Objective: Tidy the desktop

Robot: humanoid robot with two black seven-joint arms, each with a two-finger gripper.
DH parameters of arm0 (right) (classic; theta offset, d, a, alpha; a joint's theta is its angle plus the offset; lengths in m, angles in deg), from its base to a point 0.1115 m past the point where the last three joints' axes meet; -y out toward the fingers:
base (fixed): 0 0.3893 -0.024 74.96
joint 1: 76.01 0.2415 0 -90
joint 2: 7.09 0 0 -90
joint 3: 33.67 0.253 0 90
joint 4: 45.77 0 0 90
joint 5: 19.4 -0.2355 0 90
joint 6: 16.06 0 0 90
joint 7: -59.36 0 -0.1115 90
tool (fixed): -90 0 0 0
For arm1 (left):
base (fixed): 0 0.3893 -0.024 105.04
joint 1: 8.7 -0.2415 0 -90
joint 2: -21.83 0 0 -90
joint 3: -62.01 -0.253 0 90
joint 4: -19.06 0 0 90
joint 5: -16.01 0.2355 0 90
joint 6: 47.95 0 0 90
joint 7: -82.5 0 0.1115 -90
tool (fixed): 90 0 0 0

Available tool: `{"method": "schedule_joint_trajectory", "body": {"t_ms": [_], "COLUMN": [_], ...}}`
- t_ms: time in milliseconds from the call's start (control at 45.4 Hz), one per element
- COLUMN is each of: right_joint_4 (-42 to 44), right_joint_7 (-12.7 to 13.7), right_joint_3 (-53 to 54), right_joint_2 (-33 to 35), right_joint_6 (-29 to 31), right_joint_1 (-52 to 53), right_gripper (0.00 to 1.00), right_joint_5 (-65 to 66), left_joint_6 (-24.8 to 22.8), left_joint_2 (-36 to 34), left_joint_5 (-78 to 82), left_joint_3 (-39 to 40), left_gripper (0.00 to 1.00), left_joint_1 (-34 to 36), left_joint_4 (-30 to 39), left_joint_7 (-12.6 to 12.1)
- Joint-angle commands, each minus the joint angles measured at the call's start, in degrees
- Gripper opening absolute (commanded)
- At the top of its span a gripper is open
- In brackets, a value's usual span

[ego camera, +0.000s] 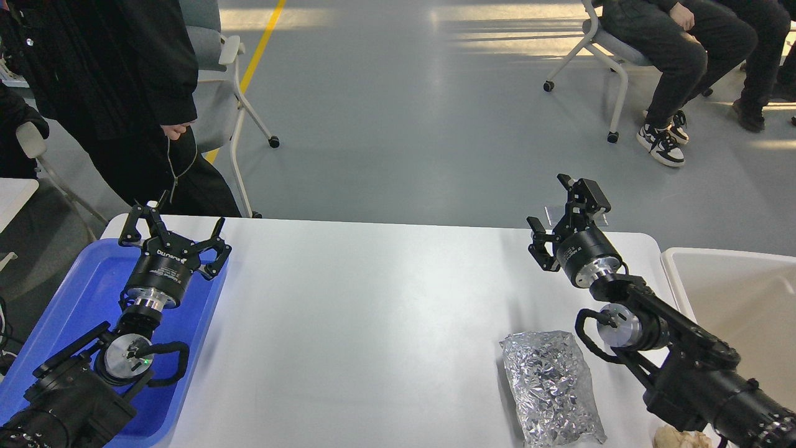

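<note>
L pincer (177,235) and R pincer (563,214) both raised, jaws spread, holding nothing.

Pale crumpled object (681,437) cut off, bottom edge.

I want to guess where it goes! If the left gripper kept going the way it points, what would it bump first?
Probably nothing on the desktop. The left gripper points away over the blue tray's far edge, so it may meet the person standing there, though depth is unclear.
</note>
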Motion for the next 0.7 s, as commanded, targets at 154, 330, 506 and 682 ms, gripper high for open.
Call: {"method": "schedule_joint_trajectory", "body": {"t_ms": [154, 330, 506, 682], "right_joint_4": [-9.44, -15.86, -19.64, -22.01], "right_joint_7": [3.27, 3.44, 7.30, 13.90], "right_joint_3": [-11.14, -19.49, -29.06, -35.13], "right_joint_2": [14.94, 23.65, 29.54, 34.55], "right_joint_6": [-0.05, -0.40, 0.21, 0.57], "right_joint_1": [4.25, 9.17, 15.05, 21.12], "right_gripper": [1.00, 1.00, 1.00, 1.00], "right_joint_5": [-5.15, -5.32, -4.80, -4.80], "left_joint_6": [-0.03, -0.12, -0.04, -0.03], "left_joint_2": [0.00, 0.00, 0.00, 0.00], "left_joint_5": [-0.01, 0.08, 0.08, 0.08], "left_joint_3": [-0.02, -0.02, -0.02, -0.02], "left_gripper": [1.00, 1.00, 1.00, 1.00], "left_joint_1": [0.00, 0.00, 0.00, 0.00], "left_joint_4": [0.01, 0.01, 0.01, 0.01], "left_joint_7": [0.01, 0.01, 0.01, 0.01]}}
